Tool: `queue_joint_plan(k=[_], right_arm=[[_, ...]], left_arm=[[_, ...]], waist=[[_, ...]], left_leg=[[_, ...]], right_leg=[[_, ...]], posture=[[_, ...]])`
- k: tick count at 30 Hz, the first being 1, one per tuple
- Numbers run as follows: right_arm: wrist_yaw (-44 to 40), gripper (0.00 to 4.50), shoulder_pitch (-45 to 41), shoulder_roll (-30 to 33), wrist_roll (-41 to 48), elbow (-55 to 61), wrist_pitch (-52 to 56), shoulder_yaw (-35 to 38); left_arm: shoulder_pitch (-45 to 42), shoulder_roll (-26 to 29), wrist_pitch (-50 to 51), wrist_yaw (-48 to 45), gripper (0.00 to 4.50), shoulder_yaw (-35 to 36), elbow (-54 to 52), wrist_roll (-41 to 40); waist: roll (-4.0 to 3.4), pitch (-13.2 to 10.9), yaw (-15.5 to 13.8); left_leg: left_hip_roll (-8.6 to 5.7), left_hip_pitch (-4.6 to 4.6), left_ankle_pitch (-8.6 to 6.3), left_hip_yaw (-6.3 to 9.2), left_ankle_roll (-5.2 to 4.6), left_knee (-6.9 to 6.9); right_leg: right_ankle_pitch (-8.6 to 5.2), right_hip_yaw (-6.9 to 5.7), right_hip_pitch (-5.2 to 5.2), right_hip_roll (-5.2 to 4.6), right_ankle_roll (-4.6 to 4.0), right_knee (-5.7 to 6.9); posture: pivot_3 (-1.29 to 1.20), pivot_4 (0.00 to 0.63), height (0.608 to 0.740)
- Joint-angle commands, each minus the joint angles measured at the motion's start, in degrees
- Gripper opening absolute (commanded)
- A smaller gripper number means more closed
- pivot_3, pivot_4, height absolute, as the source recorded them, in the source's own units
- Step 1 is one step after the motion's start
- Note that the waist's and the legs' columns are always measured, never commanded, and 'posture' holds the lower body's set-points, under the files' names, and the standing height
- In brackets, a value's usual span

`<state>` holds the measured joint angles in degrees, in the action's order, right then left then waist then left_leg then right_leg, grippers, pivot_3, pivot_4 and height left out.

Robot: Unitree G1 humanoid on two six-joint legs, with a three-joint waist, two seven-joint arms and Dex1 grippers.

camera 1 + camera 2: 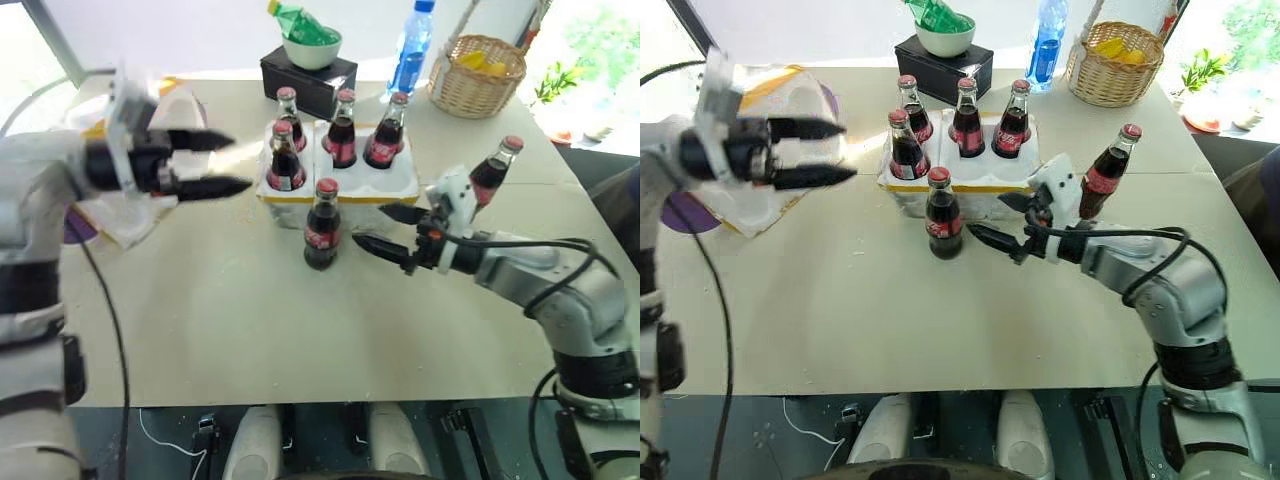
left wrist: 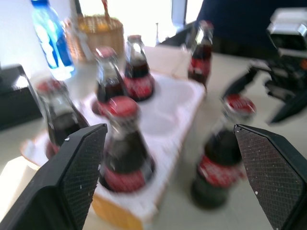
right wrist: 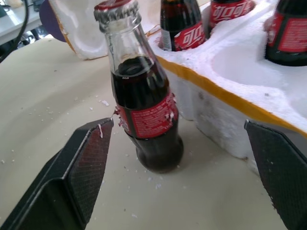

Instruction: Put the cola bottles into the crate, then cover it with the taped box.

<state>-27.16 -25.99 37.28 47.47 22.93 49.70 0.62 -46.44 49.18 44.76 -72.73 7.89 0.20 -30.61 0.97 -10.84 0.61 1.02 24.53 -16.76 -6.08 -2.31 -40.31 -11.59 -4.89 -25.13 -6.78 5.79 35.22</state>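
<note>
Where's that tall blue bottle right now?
The tall blue bottle stands at the table's far edge, between the black box and the wicker basket.

Both eye views look forward and down from the head over the counter (image 1: 250, 330). Each wrist view faces close along its jaws; both share the crate (image 3: 249, 91).

Bright backlight from the far windows; left wrist view motion-blurred throughout.
</note>
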Motion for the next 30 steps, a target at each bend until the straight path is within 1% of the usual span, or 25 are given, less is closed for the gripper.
queue_joint_plan(k=[1, 2, 5, 11, 13, 16, 20, 23, 24, 25, 27, 30], right_arm=[[0.08, 4.50, -1.54, -3.47, -2.24, -1.08, -1.97, -1.39], [-0.07, 4.50, -1.82, -4.91, -3.04, -1.80, -2.16, -2.45], [-1.12, 4.50, -2.31, -7.69, -5.37, -3.27, -3.07, -5.06], [-3.30, 4.50, -5.06, -13.44, -9.98, -8.64, -5.04, -9.46], [-3.40, 4.50, -6.49, -15.79, -12.43, -12.03, -6.40, -10.98], [-3.60, 4.50, -8.57, -18.93, -15.34, -16.81, -8.18, -11.90], [-1.85, 4.50, -11.27, -22.81, -19.62, -23.87, -10.22, -11.97], [-2.59, 3.63, -11.15, -23.55, -19.29, -22.68, -10.09, -10.30], [-3.72, 3.14, -10.81, -23.25, -17.86, -20.25, -9.39, -9.40], [-4.95, 2.88, -10.55, -22.78, -14.82, -16.54, -7.74, -7.62], [-6.30, 2.88, -10.67, -21.74, -8.85, -10.18, -3.98, -3.87], [-5.00, 2.88, -14.62, -20.07, -0.26, -4.60, 1.76, 2.57]], left_arm=[[7.11, 3.03, 5.67, 1.80, 4.42, 3.85, -13.61, -5.68], [10.47, 3.01, 5.96, 3.41, 4.42, 4.38, -16.90, -6.03], [14.93, 2.25, 6.43, 7.39, 4.42, 5.34, -21.23, -6.85], [15.54, 1.84, 6.99, 11.76, 4.42, 5.74, -22.50, -9.19], [15.25, 1.92, 6.82, 12.53, 4.42, 5.67, -22.23, -9.70], [14.96, 2.18, 6.65, 13.24, 4.42, 5.45, -21.95, -10.40], [14.44, 1.85, 6.45, 14.71, 4.42, 5.14, -21.96, -11.13], [14.08, 1.76, 6.52, 15.43, 4.50, 5.06, -22.03, -11.65], [13.99, 1.80, 6.41, 15.59, 4.50, 5.09, -21.84, -11.68], [13.96, 1.88, 6.11, 15.73, 4.50, 5.14, -21.49, -11.58], [14.05, 1.98, 5.68, 16.12, 4.50, 5.25, -20.99, -11.56], [13.74, 1.67, 4.94, 16.74, 4.50, 5.45, -19.69, -11.39]], waist=[[-0.01, -0.01, -0.47], [0.00, -0.01, -1.10], [-0.07, 0.04, -0.75], [-0.07, 0.04, -0.85], [-0.07, 0.04, -0.74], [-0.08, 0.04, -0.45], [-0.08, 0.03, 0.19], [-0.09, 0.03, 0.14], [-0.09, 0.03, 0.13], [-0.09, 0.03, 0.11], [-0.11, 0.01, 0.08], [-0.19, -0.04, 0.14]], left_leg=[[0.00, 0.00, 0.00, 0.01, 0.00, 0.00], [-0.05, -0.02, 0.01, 0.05, 0.02, -0.02], [-0.05, -0.28, 0.02, 0.04, 0.06, 0.02], [-0.05, -0.25, 0.10, 0.07, 0.20, 0.08], [-0.05, -0.26, 0.10, 0.08, 0.20, 0.08], [-0.05, -0.27, 0.12, 0.08, 0.22, 0.13], [-0.06, -0.26, 0.12, 0.07, 0.23, 0.14], [-0.06, -0.25, 0.13, 0.08, 0.25, 0.20], [-0.05, -0.25, 0.13, 0.08, 0.25, 0.21], [-0.05, -0.25, 0.13, 0.08, 0.25, 0.21], [-0.05, -0.15, 0.13, 0.08, 0.25, 0.21], [-0.05, -0.09, 0.14, 0.07, 0.25, 0.22]], right_leg=[[0.00, 0.00, 0.02, 0.00, 0.00, -0.01], [0.00, 0.00, 0.06, -0.05, 0.00, -0.05], [-0.01, 0.03, 0.23, -0.03, -0.02, -0.06], [-0.01, 0.01, 0.18, 0.04, -0.04, -0.03], [-0.01, 0.01, 0.18, 0.04, -0.04, -0.02], [-0.01, 0.00, 0.16, 0.08, -0.04, -0.01], [-0.01, 0.00, 0.17, 0.08, -0.04, 0.01], [-0.01, 0.00, 0.16, 0.08, -0.04, 0.03], [-0.01, 0.00, 0.16, 0.08, -0.04, 0.04], [-0.01, 0.00, 0.17, 0.08, -0.04, 0.02], [-0.01, 0.00, 0.10, 0.07, -0.03, 0.01], [-0.01, 0.00, -0.01, 0.08, -0.03, 0.03]], posture=[[0.00, 0.150, 0.740], [0.00, 0.150, 0.740], [0.00, 0.150, 0.740], [0.00, 0.150, 0.740], [0.00, 0.150, 0.740], [0.00, 0.150, 0.740], [0.00, 0.150, 0.740], [0.00, 0.150, 0.740], [0.00, 0.150, 0.740], [0.00, 0.150, 0.740], [0.00, 0.150, 0.740], [0.00, 0.150, 0.740]])
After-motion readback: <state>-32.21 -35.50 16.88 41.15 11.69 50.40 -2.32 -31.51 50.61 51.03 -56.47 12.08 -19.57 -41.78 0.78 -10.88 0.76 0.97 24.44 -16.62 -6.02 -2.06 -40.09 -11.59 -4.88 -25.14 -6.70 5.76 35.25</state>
